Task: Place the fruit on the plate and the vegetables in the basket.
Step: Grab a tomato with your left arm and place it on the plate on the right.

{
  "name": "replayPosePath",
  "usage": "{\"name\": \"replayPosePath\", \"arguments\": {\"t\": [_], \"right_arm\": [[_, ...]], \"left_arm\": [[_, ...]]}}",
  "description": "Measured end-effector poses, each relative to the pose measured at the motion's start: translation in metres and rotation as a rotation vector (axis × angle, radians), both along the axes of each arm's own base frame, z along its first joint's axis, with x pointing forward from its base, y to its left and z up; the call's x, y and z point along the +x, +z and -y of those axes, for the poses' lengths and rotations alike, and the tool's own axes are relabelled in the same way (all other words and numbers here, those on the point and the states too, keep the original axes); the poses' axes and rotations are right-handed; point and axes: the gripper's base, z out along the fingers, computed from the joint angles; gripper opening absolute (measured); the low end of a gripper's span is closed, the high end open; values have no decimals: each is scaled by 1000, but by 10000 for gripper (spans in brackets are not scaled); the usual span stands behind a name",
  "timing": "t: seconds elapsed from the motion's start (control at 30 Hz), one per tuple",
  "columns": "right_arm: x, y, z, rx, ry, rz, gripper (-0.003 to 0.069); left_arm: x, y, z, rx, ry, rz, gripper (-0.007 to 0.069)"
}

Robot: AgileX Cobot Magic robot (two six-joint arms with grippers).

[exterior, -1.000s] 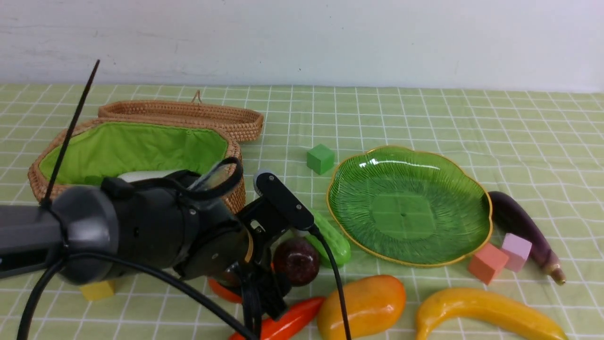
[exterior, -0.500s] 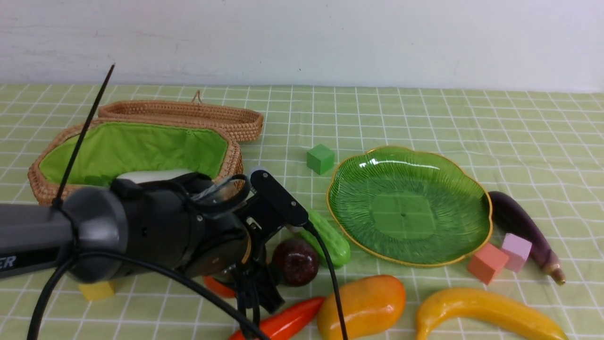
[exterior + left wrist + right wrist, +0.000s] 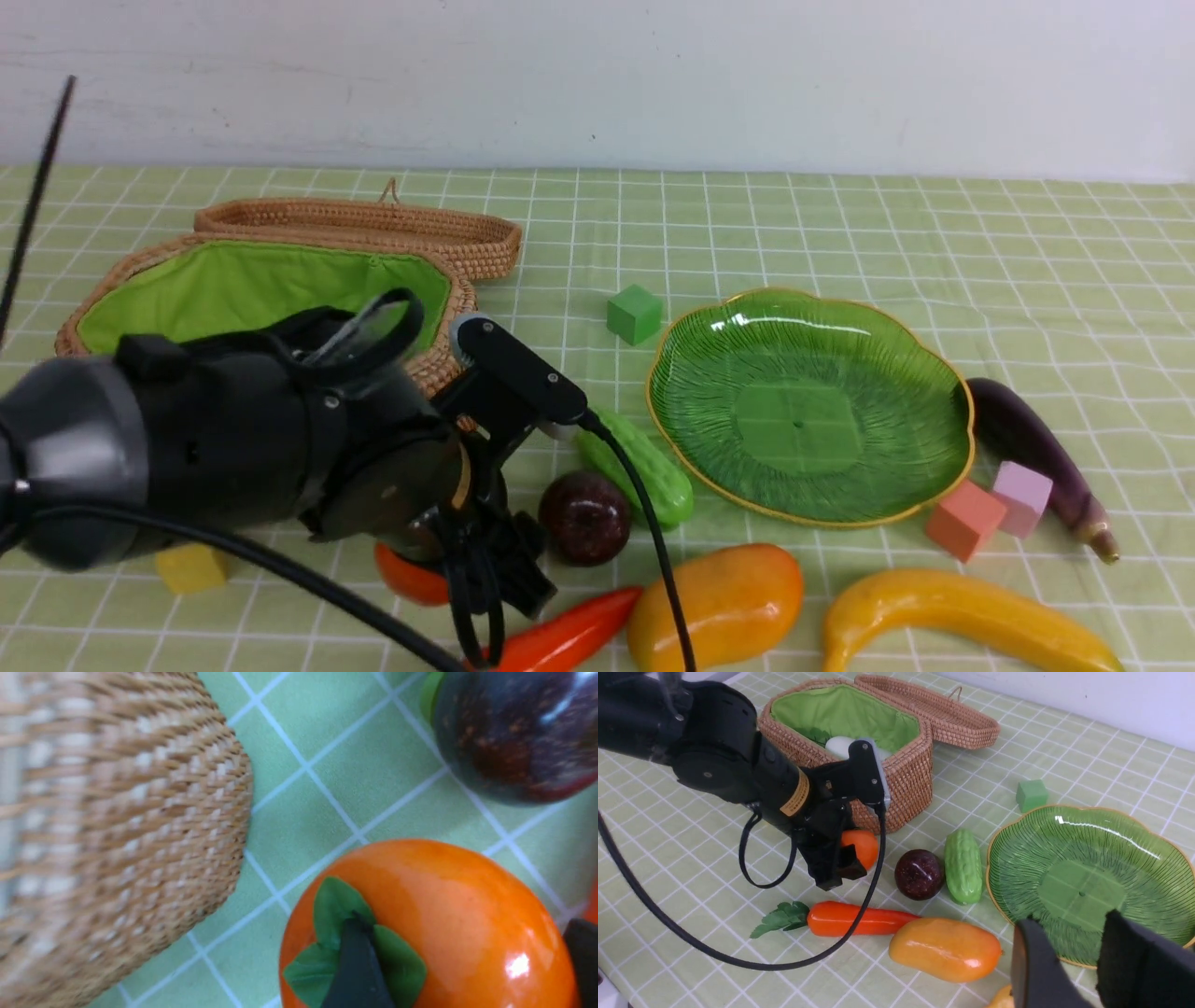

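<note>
My left hand [image 3: 467, 970] clamps the glossy round orange fruit with green leafy cap [image 3: 864, 845], near the surface's front edge, beside the tan wicker basket [image 3: 906, 779]. The grip looks off-centre, so the slick skin may squirt free.

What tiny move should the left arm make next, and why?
Probably lift the round orange fruit straight up. The left end effector looks closed around it, it is just above the cloth by the basket, and the plate holds nothing.

Staged setup: checked cloth [image 3: 840, 215], white wall [image 3: 653, 75]
</note>
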Motion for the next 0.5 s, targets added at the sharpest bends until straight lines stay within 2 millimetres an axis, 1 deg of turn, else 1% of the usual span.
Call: {"name": "replayPosePath", "arguments": {"t": [0.13, 0.3, 0.43, 0.5], "right_arm": [[0, 1, 0, 4, -1, 5, 213], [1, 0, 1, -1, -14, 7, 213], [7, -1, 6, -18, -94, 6, 213], [15, -5, 11, -64, -192, -22, 213]], "left_arm": [[-13, 19, 3, -30, -30, 35, 497], [-21, 32, 1, -39, -36, 53, 497], [-25, 38, -5, -16, -32, 62, 497], [-26, 43, -9, -7, -35, 82, 497]]}}
